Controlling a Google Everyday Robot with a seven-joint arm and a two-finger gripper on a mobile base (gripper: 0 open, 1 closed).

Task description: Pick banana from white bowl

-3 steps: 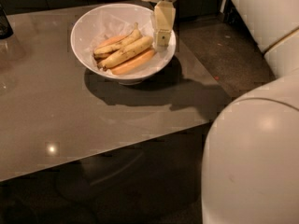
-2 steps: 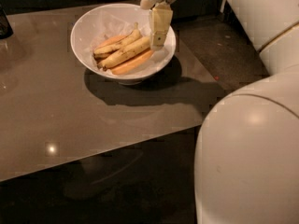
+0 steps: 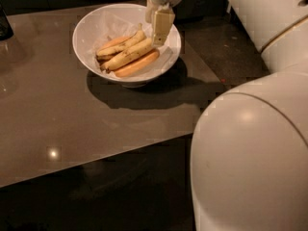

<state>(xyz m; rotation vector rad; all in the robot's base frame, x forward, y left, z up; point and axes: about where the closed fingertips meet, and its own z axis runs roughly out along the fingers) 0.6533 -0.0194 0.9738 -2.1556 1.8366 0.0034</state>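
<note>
The white bowl [image 3: 91, 28] stands on the brown table near its far right corner. In it the banana [image 3: 126, 56], thick and dull yellow with brown speckles, lies slanted. A thinner banana [image 3: 120, 45] with an upturned stem lies just behind it. One smooth orange-pink piece lies in front, another behind. My gripper [image 3: 161, 29] hangs over the bowl's right side, its tip right at the banana's right end. I cannot tell whether it touches the banana.
The glossy table [image 3: 72, 129] has its front edge running across the lower left and its right edge near the bowl. A dark object [image 3: 5, 25] stands at the far left. My white arm segments [image 3: 250, 162] fill the right side, over dark floor.
My gripper has shifted slightly left, closer to the banana's right end. The bowl and fruit have not moved. My near arm segment now covers more of the lower right.
</note>
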